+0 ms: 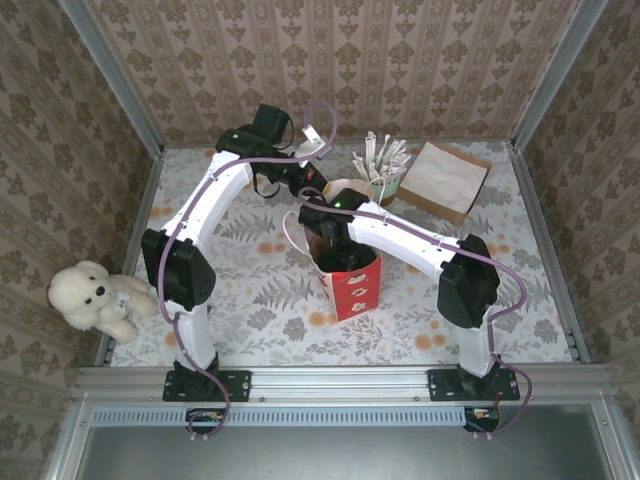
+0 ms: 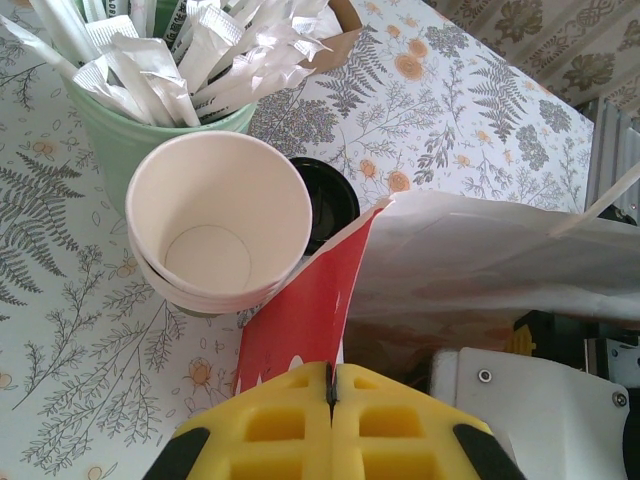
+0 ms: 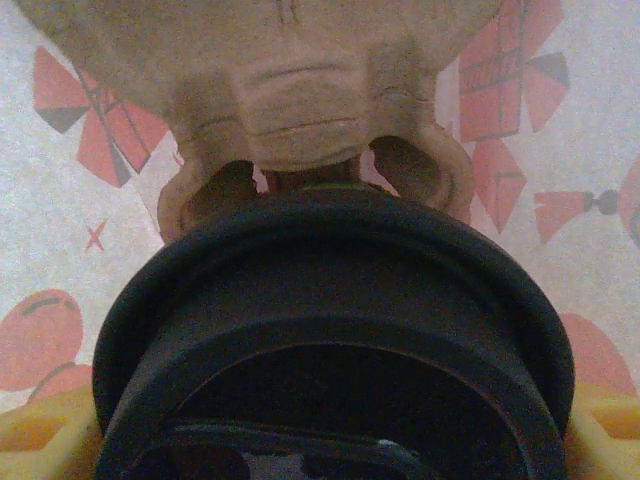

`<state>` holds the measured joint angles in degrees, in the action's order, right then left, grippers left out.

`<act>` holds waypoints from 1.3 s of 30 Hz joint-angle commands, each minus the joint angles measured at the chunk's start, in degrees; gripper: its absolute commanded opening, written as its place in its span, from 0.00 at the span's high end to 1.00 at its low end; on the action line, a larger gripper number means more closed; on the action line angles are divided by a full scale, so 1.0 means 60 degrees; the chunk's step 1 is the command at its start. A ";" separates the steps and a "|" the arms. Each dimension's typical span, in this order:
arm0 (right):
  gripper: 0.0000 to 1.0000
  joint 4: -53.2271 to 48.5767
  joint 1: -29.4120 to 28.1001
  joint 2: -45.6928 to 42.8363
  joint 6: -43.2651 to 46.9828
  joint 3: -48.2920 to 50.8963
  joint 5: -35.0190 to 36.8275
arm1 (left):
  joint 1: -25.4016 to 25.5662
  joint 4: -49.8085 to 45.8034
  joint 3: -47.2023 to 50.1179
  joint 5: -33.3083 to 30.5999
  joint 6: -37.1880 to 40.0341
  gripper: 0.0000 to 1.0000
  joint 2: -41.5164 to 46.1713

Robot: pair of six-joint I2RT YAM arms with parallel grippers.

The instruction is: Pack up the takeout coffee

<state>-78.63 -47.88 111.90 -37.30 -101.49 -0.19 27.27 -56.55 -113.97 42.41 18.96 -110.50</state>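
Left pincer [image 2: 330,378] clamped on the red bag [image 2: 300,320] rim, right pincer [image 3: 330,420] inside that bag gripping a wide black round object [image 3: 330,300], paper cup [image 2: 220,225] just beside the bag.

Three walls [image 1: 330,60] with brown wallpaper of pale flower ornaments stand around the desk [image 1: 250,320]. Grey metal posts [image 1: 110,75] run up at the two far corners. The desk carries a white cloth [image 2: 480,130] printed with grey ferns and orange flowers. A silver metal rail [image 1: 340,378] lies along its near edge. The light is soft and even, and shadows are weak.
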 commanded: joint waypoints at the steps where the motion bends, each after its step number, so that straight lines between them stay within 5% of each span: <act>1: 0.48 -0.0077 -0.0012 -0.0239 0.0093 0.0288 0.0344 | -0.0111 0.0215 -0.0047 0.0212 -0.0202 1.00 0.0340; 39: 0.50 0.0648 -0.0056 -0.0800 0.0236 0.0678 0.0772 | -0.0121 0.0182 -0.0013 0.0477 0.0004 1.00 0.0325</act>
<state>-75.13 -47.90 108.99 -36.18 -98.13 2.15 26.92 -56.55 -113.97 43.79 18.65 -110.50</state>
